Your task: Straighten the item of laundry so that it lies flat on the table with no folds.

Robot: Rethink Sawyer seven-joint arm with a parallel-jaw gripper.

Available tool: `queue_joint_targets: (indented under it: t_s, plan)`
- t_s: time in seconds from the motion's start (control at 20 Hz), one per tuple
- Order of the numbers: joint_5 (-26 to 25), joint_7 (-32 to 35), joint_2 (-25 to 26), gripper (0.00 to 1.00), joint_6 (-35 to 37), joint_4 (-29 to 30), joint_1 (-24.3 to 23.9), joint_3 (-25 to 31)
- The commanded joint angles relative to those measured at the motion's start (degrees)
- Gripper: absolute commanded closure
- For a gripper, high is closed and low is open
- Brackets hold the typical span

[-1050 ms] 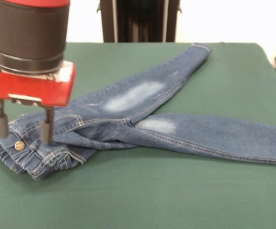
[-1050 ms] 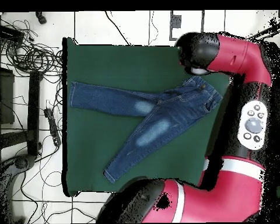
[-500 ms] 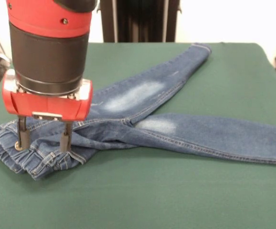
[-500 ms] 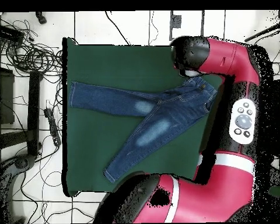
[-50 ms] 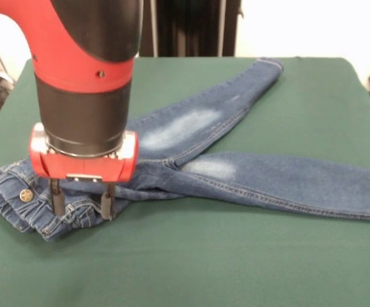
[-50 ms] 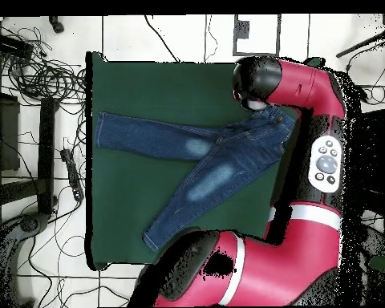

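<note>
The item of laundry, small blue jeans [image 5: 191, 128], lies on the green table [image 5: 236, 256]. One leg runs to the far right corner and the other toward the right edge, the two crossing at the crotch. The waistband with its brass button [image 5: 25, 195] is bunched and folded at the left. My gripper [image 5: 82, 204] is open, and its two fingertips [image 5: 107, 208] are coming down above the denim at the waist's near edge. In the overhead view the jeans [image 6: 172, 140] spread across the table [image 6: 164, 88], and the arm's black wrist [image 6: 256, 80] hides the gripper and part of the waist.
The red arm [image 6: 324, 160] reaches along the table's right side and bottom edge in the overhead view. Cables [image 6: 35, 72] lie on the floor left of the table. A black stand [image 5: 191, 29] rises behind the table's far edge.
In the front view the gripper has moved right along the waistband and lower, from beside the button to the waist's near right edge. The jeans have hardly shifted.
</note>
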Motion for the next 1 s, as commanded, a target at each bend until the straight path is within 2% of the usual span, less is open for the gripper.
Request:
queue_joint_targets:
  t_s: [0.05, 0.55, 1.0]
  plan:
    - [4.2, 20.3, 1.4, 0.0, -2.2, 9.5, 1.4, 1.3]
    - [5.9, 18.6, 3.3, 0.0, 4.5, 6.4, 1.8, -0.4]
    - [6.0, 17.5, 2.4, 0.0, 7.5, 7.4, 2.3, -2.6]
